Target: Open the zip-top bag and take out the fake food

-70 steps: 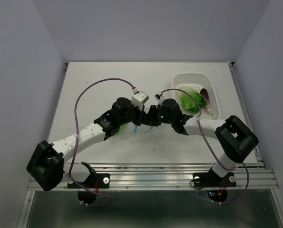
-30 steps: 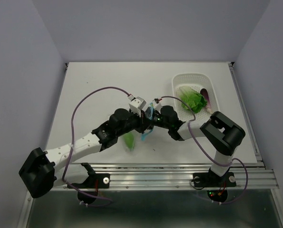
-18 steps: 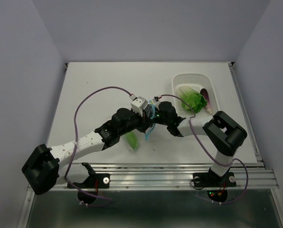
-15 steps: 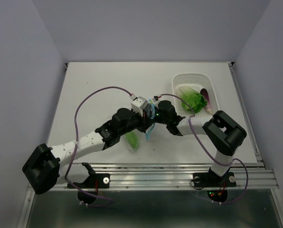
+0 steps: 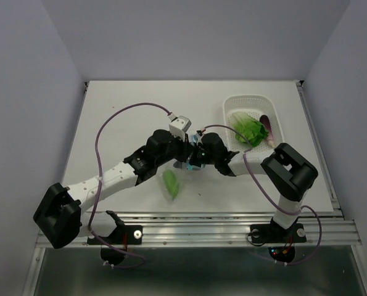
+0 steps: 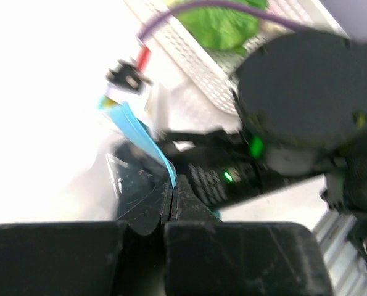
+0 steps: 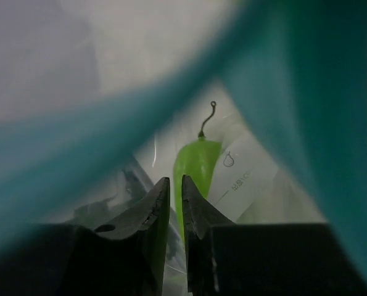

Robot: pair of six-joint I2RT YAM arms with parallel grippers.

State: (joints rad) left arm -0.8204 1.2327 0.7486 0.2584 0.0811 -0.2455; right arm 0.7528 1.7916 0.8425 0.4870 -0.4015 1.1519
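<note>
The clear zip-top bag (image 5: 178, 175) hangs between my two grippers near the table's middle front. A green pepper-like toy (image 5: 169, 183) lies inside its lower end. My left gripper (image 5: 184, 154) is shut on the bag's blue zip strip (image 6: 137, 131), jaws pressed together (image 6: 173, 185). My right gripper (image 5: 196, 155) faces it, jaws slightly open inside the bag's mouth. The right wrist view looks into the bag between blurred teal strips (image 7: 294, 74) at the green toy (image 7: 195, 163). The light-green cabbage (image 5: 246, 131) and the purple piece (image 5: 266, 127) lie in the basket.
The white perforated basket (image 5: 251, 98) stands at the back right, close behind my right arm; it also shows in the left wrist view (image 6: 195, 65). A white label (image 7: 240, 179) sits inside the bag. Purple cables loop above both arms.
Both grippers have stayed at the bag's top, and the right one has moved slightly down. The left wrist has turned, and the bag with the green toy now hangs lower left of the grippers.
</note>
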